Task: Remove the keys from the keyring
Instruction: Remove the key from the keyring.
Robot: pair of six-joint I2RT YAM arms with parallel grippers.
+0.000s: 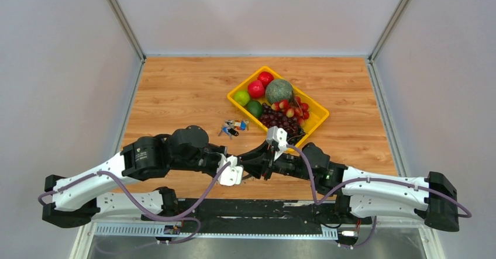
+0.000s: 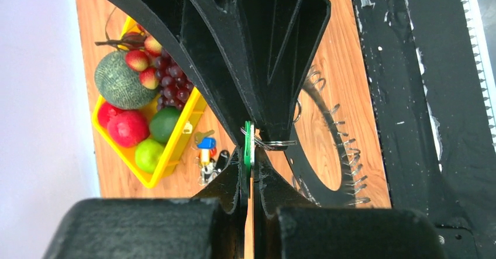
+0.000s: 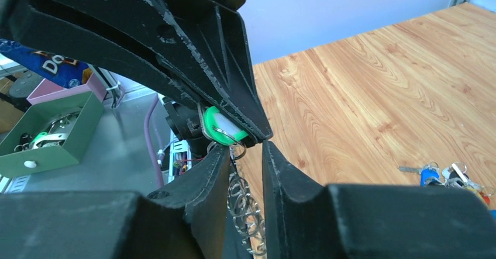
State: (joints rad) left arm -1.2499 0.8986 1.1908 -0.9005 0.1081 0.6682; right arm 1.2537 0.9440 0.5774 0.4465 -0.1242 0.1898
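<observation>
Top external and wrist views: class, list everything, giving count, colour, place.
table: one, wooden, beneath everything
tray: one, yellow, table's far right
melon: one, grey-green, in tray
red fruits: two large and several small, in tray
green fruits: two, in tray
grapes: bunch, dark and red, in tray
small key bunch: one, coloured heads, left of tray
keys: many, silver, on keyring
keyring: one, metal, between the arms
tag: one, green, on keyring
left end effector: one, black, shut on tag
right end effector: one, black, open beside keyring
</observation>
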